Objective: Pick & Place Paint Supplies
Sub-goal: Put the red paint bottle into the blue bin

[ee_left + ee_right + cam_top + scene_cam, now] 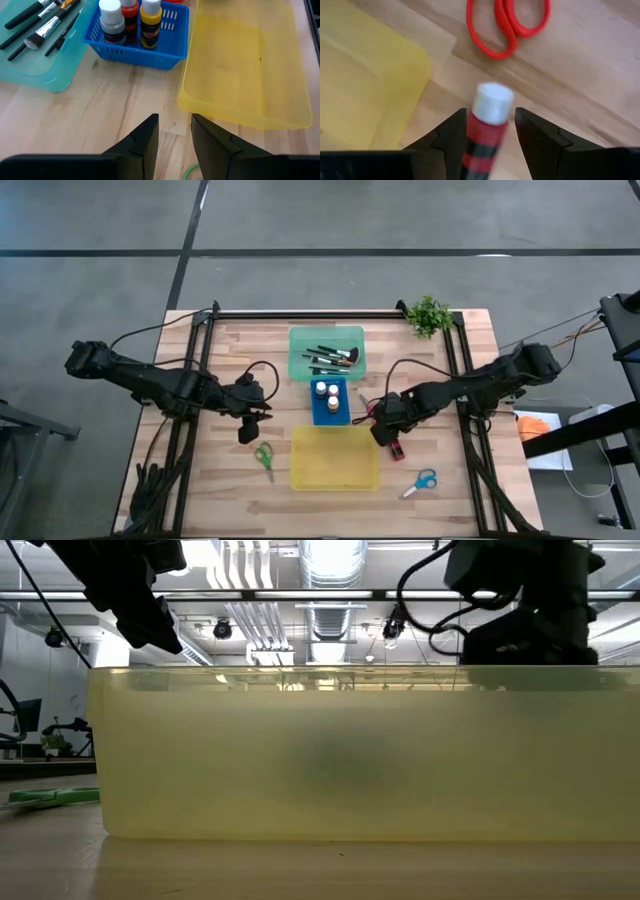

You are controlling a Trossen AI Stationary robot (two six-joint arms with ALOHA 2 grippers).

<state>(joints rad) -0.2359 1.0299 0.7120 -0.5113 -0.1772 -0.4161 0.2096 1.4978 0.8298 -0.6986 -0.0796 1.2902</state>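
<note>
A red paint bottle (482,140) with a white cap (492,102) lies on its side between the fingers of my open right gripper (491,112). That gripper (388,436) is just right of the yellow tray (335,457). Red scissors (507,25) lie on the wood beyond it. My left gripper (250,428) is open and hovers over bare wood left of the yellow tray, with green scissors (264,458) lying flat just nearer. Blue scissors (422,482) lie near the front right. Three bottles stand in the blue basket (329,412), and brushes lie in the green tray (300,340). My right gripper has the red bottle's body between its fingers, with the cap reaching past the fingertips. The body lies against one finger (455,135), and a gap shows between it and the other finger (532,135). The bottle rests on the table.
In the low view the yellow tray's wall (340,750) fills the picture. A small leafy plant (430,315) sits at the far right corner. Metal rails run along the table's left and right sides. Bare wood lies near the front edge.
</note>
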